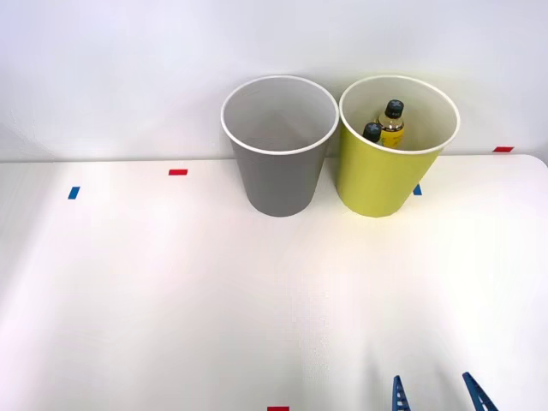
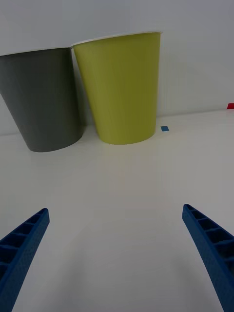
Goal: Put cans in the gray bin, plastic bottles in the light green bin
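Along the far edge of the white table (image 1: 171,300), a blue tape mark (image 1: 74,193) sits at the left, then a red tape mark (image 1: 177,172) nearer the middle. Next stands the gray bin (image 1: 278,175), upright by the wall, with nothing visible inside it from the front view. Just beside it on its right stands the light green bin (image 1: 381,180), also upright; the two rims are close, and whether they touch cannot be told. Inside the green bin are two plastic bottles (image 1: 387,122) with dark caps, one showing a yellow label. A second red mark (image 1: 503,149) lies at the far right. At the near edge, right of centre, the right gripper (image 1: 437,394) hangs low with fingers spread wide, holding nothing, well apart from both bins.
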`<state>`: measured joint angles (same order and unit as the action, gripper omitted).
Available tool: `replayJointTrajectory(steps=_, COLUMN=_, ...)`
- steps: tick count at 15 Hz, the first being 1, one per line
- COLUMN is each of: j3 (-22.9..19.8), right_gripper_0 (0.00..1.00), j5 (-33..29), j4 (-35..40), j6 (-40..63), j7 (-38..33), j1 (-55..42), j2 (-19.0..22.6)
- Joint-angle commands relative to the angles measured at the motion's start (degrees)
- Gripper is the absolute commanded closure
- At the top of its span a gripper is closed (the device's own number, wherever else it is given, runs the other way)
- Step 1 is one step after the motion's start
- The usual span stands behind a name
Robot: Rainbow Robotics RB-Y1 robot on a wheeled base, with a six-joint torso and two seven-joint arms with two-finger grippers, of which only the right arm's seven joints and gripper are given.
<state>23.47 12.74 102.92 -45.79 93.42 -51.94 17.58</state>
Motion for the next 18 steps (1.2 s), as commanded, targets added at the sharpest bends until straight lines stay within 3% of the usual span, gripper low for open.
replayJointTrajectory(steps=1, j3=0.0, right_gripper_0=0.06, j5=0.0, j4=0.0, j6=0.0, j7=0.0, j1=0.0, j2=0.0)
replayJointTrajectory(steps=18, j3=0.0, right_gripper_0=0.06, j5=0.0, j4=0.0, j6=0.0, j7=0.0, j1=0.0, j2=0.0)
